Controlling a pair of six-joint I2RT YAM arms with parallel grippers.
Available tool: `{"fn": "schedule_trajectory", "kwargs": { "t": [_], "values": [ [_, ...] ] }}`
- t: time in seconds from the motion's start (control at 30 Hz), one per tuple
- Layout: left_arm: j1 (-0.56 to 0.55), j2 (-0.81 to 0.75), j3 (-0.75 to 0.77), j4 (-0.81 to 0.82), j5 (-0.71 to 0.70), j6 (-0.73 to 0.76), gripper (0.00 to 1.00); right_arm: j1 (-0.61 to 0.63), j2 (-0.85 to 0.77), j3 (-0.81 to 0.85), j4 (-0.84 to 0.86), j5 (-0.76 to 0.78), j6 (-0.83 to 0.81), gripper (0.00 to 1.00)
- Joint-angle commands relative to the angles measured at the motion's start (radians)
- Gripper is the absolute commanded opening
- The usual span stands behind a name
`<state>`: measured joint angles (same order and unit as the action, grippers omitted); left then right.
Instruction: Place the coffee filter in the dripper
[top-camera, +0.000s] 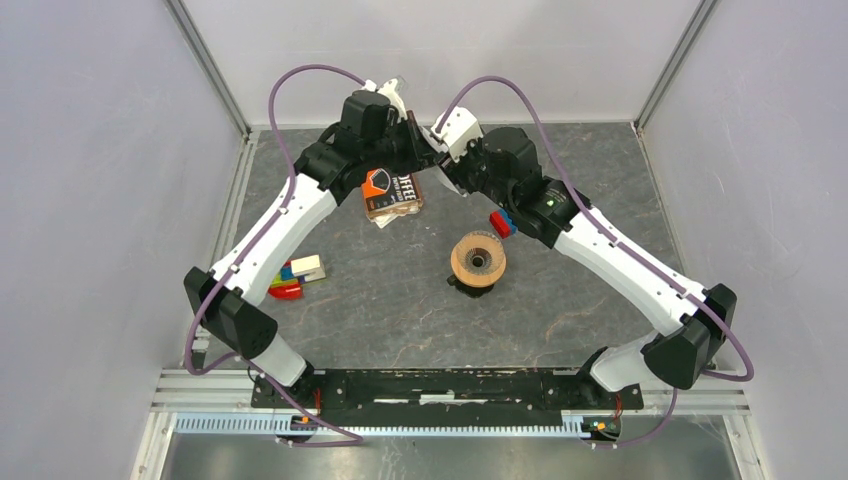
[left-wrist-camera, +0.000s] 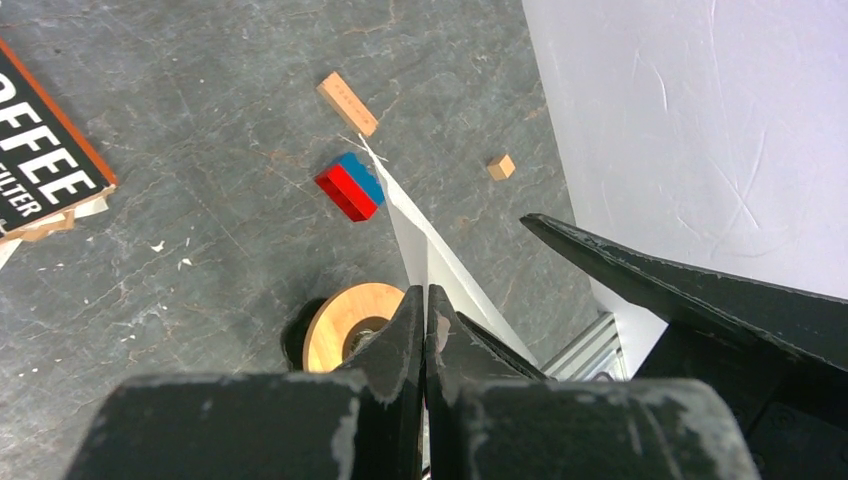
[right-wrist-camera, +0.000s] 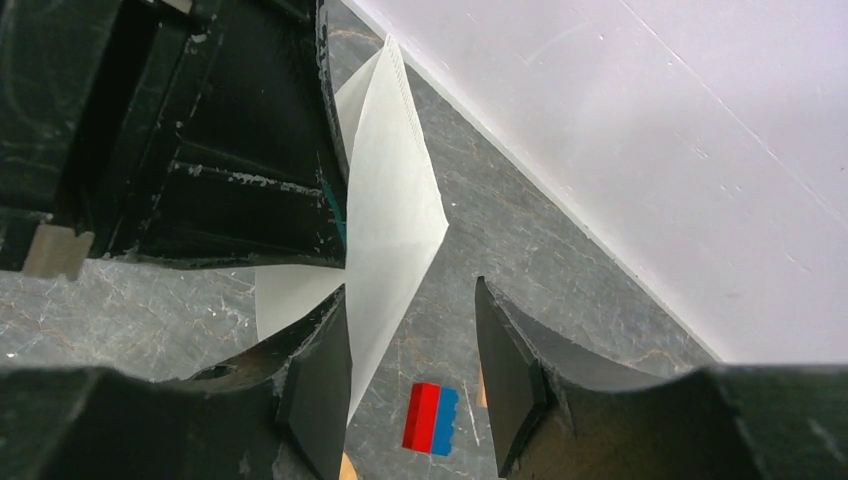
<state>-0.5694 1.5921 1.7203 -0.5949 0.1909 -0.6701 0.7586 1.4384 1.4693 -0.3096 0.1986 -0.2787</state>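
- The left arm (top-camera: 290, 215) stretches forward and inward from its base, its wrist raised over the far middle of the grey stone-patterned table (top-camera: 400, 300).
- The left gripper (left-wrist-camera: 428, 295) is clamped tight on a thin white fan-shaped paper coffee filter (right-wrist-camera: 390, 200), which stands out past its fingertips as a flat, edge-on sheet held off the table.
- The right arm (top-camera: 610, 250) reaches in the mirror pose, so the two wrists meet nose to nose.
- The right gripper (right-wrist-camera: 412, 300) has its jaws apart. The filter's lower edge lies against the inner face of one finger, and the other finger stands clear of the paper.
- The round funnel-shaped dripper (top-camera: 477, 258), with its tan-orange ribbed top and dark base, sits on the table below both claws and on their base-ward side, well apart from the filter.
- An orange-and-black "COFFEE" packet (top-camera: 392, 193) lies under the left claw's wrist.
- A red-and-blue toy brick (left-wrist-camera: 350, 186) lies on the table beyond the filter's tip, with a tan wooden block (left-wrist-camera: 347, 103) farther out.
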Motion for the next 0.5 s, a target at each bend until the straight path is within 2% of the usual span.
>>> {"fn": "schedule_trajectory", "kwargs": {
  "t": [0.0, 0.37, 0.47],
  "values": [
    [-0.011, -0.040, -0.023, 0.081, 0.061, -0.015, 0.02, 0.005, -0.018, -0.002, 0.032, 0.020, 0.000, 0.50],
    [-0.049, -0.054, -0.044, 0.058, -0.052, 0.136, 0.02, 0.005, -0.023, -0.004, 0.041, 0.102, 0.003, 0.21],
    [-0.066, -0.058, -0.044, 0.050, -0.094, 0.176, 0.02, 0.005, -0.025, -0.011, 0.042, 0.129, -0.001, 0.16]
  ]
}}
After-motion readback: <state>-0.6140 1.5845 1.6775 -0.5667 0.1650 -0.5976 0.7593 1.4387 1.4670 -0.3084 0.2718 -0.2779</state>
